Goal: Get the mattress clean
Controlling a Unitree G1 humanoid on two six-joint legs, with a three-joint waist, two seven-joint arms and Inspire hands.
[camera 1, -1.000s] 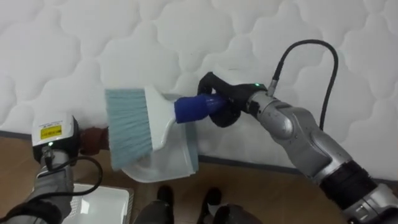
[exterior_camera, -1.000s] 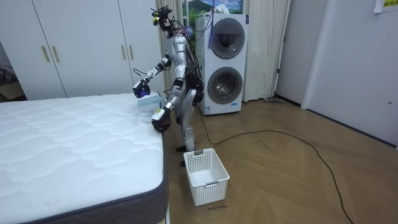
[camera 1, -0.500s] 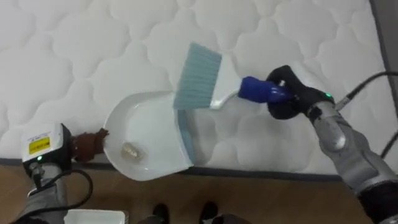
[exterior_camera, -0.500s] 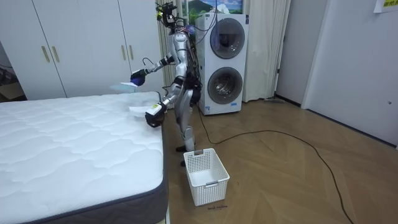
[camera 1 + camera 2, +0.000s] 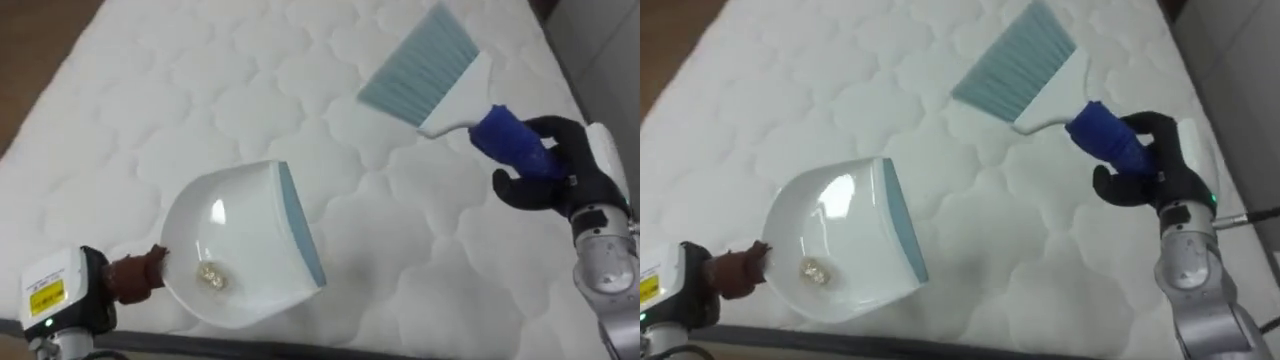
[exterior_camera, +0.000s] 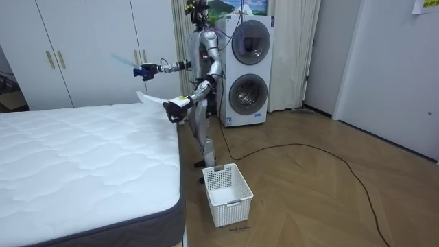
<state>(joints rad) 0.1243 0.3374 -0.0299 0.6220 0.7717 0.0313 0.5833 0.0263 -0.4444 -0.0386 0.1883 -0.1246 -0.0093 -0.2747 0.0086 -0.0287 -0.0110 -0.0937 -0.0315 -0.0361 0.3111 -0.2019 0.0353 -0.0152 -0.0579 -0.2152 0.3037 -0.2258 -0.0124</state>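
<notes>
White quilted bed mattress (image 5: 150,110): soft. Blue-handled brush (image 5: 455,95) judged light, stiff; right hand (image 5: 560,180) closed round handle; left hand (image 5: 70,305), lower left, closed round dustpan handle.

A white slatted basket (image 6: 228,194) stands on the herringbone wood floor (image 6: 329,199). At the back wall, two front-loading washing machines (image 6: 248,90) sit stacked one atop the other, between white wardrobe doors (image 6: 89,51) and a pale curtain (image 6: 291,55).

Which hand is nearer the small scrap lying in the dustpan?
Left. The left hand holds the dustpan by its handle, just beside the scrap; the right hand, gripping the brush, is raised far across the mattress.
</notes>
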